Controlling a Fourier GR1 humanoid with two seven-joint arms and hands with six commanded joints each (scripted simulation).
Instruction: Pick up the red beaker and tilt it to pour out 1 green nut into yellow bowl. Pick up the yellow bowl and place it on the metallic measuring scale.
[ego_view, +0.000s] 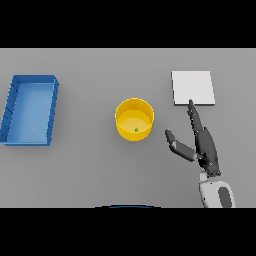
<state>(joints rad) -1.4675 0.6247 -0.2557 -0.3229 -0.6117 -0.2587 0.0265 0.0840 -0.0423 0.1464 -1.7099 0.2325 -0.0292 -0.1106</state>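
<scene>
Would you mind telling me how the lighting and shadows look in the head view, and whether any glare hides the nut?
Head view: lighting is flat and even; the table shows no distinct cast shadows; the yellow bowl has a brighter inner floor but no glare, so the green nut stays visible; the metallic scale looks matte pale grey; the right hand reads dark, without highlights.

Even, soft light; faint shadows
</scene>
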